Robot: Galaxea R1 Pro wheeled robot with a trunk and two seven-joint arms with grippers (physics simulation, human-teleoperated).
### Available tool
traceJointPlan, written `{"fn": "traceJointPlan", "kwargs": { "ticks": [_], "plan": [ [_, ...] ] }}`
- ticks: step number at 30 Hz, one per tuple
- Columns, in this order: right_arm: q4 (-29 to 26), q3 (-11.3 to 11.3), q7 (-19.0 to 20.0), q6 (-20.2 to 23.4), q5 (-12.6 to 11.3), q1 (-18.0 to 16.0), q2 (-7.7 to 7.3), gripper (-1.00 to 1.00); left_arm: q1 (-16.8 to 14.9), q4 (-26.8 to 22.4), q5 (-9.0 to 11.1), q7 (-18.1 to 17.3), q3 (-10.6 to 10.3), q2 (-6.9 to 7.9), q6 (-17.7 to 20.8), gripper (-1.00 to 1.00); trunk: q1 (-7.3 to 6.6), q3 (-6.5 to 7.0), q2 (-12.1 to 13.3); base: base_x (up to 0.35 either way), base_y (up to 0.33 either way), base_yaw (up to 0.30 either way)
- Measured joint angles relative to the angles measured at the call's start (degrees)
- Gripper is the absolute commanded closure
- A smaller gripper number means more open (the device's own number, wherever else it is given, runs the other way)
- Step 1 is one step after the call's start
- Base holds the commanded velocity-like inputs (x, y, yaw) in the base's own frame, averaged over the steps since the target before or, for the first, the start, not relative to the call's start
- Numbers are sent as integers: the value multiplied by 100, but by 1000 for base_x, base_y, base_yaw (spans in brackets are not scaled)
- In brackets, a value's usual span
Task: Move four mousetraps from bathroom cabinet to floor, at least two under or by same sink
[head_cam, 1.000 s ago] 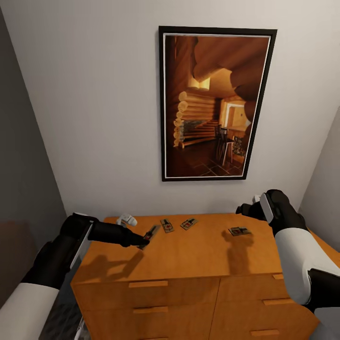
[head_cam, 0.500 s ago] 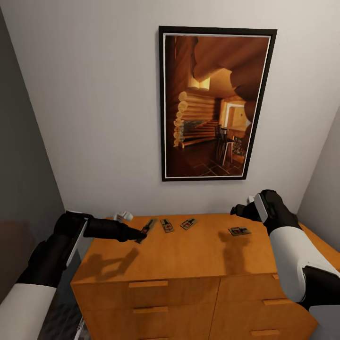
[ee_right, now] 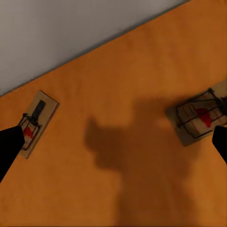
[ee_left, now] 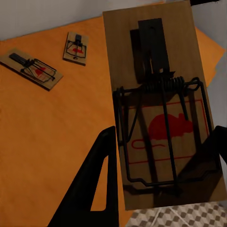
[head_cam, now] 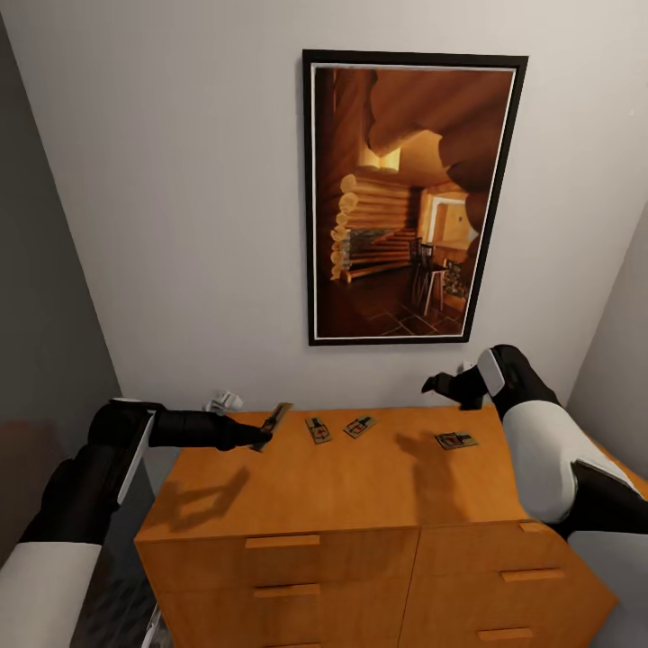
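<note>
Gripping a thin tan wooden mousetrap (ee_left: 161, 109) by its long edges, the left pincer (head_cam: 255, 438) holds it above the orange-brown wooden cabinet (head_cam: 360, 504). Three more (head_cam: 317, 429) lie flat on top; the right pincer (head_cam: 439, 385) hovers spread wide. Light, stiff boards, likely best pinched across bare wood, clear of the wire.

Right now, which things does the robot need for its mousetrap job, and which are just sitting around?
Needed for the job:
- flat tan wooden mousetrap held in the left gripper
- three more mousetraps lying on top
- wide orange-brown wooden cabinet
- right gripper, open above the cabinet

Just sitting around:
- big black-framed log-cabin picture on the wall
</note>
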Motion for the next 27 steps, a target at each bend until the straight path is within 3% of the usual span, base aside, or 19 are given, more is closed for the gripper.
{"fn": "traceJointPlan", "kwargs": {
  "ticks": [3,5,6,7,13,16,19,22,27],
  "plan": [
    [36,-29,-22,0,2,-44,1,-100,0,-5,-1,-1,3,-3,0,100,0,0,0,0,0,0],
    [53,-42,-264,2,2,-70,0,-100,0,-7,-1,-1,5,-8,0,100,0,0,0,0,0,0],
    [64,-61,-758,3,-25,-84,7,-100,0,-8,-1,-1,5,-11,0,100,0,0,0,0,0,0],
    [73,-105,-1297,-38,-183,-91,36,-100,0,-9,-1,-1,6,-12,0,100,0,0,0,0,0,0],
    [80,-160,-2343,-573,-1066,-98,189,-100,0,-9,-1,-1,6,-18,0,100,0,0,0,0,0,0],
    [82,-167,-3217,-734,-1676,-99,244,-100,0,-9,-1,5,6,-25,0,100,0,0,0,0,0,0],
    [83,-168,-3733,-793,-2032,-99,327,-100,0,-9,-1,6,6,-42,0,100,0,0,0,0,0,0],
    [86,-159,-4442,-1029,-2674,-100,492,-100,-1,-9,-5,5,31,-91,-1,100,0,0,0,0,0,0],
    [86,-154,-5165,-1572,-3129,-102,661,-100,-1,-9,25,12,78,-105,-1,100,0,0,0,0,0,0]
  ]
}}
